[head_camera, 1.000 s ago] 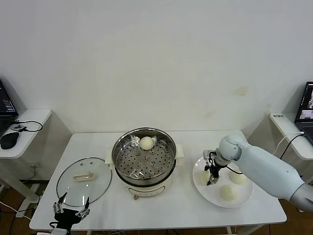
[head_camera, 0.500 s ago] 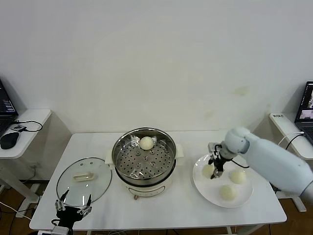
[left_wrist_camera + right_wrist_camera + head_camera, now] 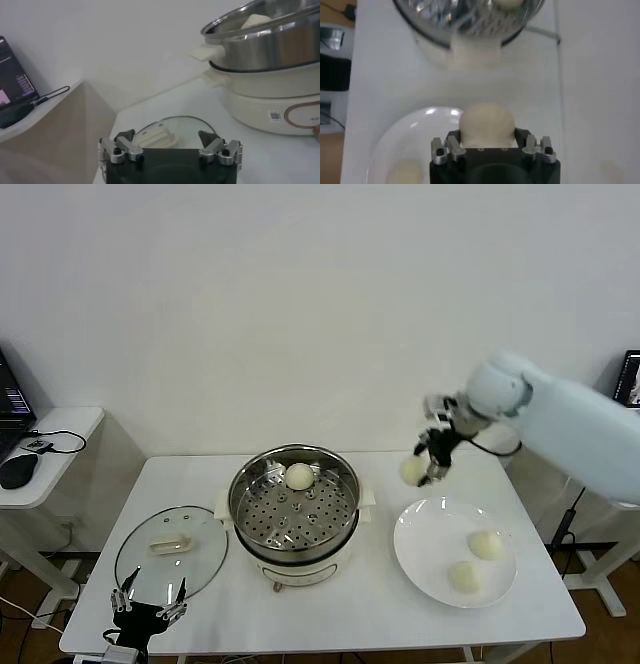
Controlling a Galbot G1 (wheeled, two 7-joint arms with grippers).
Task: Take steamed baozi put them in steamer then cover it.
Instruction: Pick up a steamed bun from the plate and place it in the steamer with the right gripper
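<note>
My right gripper point(image 3: 425, 467) is shut on a cream-white baozi point(image 3: 411, 470) and holds it high above the table, between the steamer and the white plate. The wrist view shows the bun point(image 3: 486, 123) clamped between the jaws. One baozi point(image 3: 300, 476) lies at the back of the shiny steamer basket point(image 3: 246, 487), which sits on its cream pot base point(image 3: 300, 568). Two more baozi point(image 3: 486, 545) point(image 3: 464, 577) lie on the plate point(image 3: 420, 546). The glass cover point(image 3: 140, 559) with its cream handle point(image 3: 169, 544) lies flat left of the steamer. My left gripper point(image 3: 146, 608) is open at the table's front left edge.
A side table with a mouse point(image 3: 18, 470) and a laptop stands at far left. Another side table with a laptop point(image 3: 630, 379) stands at far right. A white wall is close behind the table.
My right gripper has closed on a baozi from the plate and lifted it up and back, towards the steamer side. The left arm has barely moved.
</note>
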